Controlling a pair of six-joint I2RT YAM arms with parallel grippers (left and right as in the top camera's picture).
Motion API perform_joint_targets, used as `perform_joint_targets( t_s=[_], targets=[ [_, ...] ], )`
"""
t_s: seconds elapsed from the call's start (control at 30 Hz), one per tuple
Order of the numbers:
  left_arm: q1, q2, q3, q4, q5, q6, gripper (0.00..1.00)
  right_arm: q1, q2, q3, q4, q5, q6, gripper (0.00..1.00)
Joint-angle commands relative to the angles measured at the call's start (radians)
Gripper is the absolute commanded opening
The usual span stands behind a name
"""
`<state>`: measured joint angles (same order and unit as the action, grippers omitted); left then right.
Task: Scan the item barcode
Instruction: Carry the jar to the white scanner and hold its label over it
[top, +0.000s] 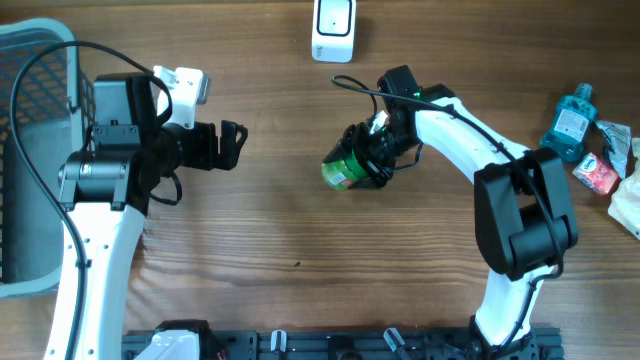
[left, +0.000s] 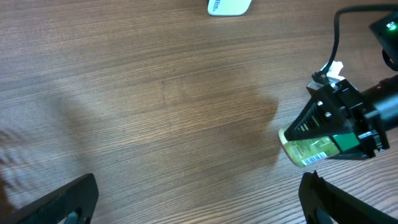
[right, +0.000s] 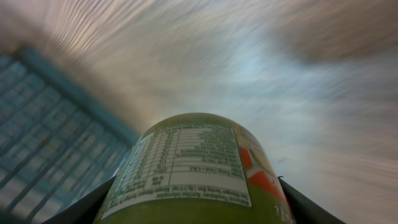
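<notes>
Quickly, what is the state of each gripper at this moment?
Left gripper: open, holding nothing.
Right gripper: closed on the green can.

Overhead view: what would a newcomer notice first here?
First the green can, gripped by the right gripper near the middle of the table. Next the left gripper, open and empty, at the left, facing the can. A white device sits at the far edge.
</notes>
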<state>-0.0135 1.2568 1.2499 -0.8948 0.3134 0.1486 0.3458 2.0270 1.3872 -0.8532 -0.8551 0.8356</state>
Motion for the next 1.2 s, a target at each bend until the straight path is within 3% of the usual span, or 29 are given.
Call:
perform_joint_targets(
  t_s=[0.0, 0.63, 0.9, 1.17],
  targets=[
    [0.005, 0.002, 0.014, 0.000, 0.019, -0.003, 1.00, -0.001, -0.064, 0.006, 0.005, -0.255, -0.024, 0.59],
    [0.005, 0.002, 0.014, 0.000, 0.019, -0.003, 1.00, 0.000, -0.163, 0.006, 0.058, -0.295, 0.005, 0.59],
    [0.005, 0.002, 0.014, 0.000, 0.019, -0.003, 1.00, 0.000, -0.164, 0.006, 0.304, 0.128, -0.127, 0.57],
    [0.005, 0.002, 0.014, 0.000, 0.019, -0.003, 1.00, 0.013, -0.164, 0.006, 0.576, 0.549, -0.162, 0.57]
  ],
)
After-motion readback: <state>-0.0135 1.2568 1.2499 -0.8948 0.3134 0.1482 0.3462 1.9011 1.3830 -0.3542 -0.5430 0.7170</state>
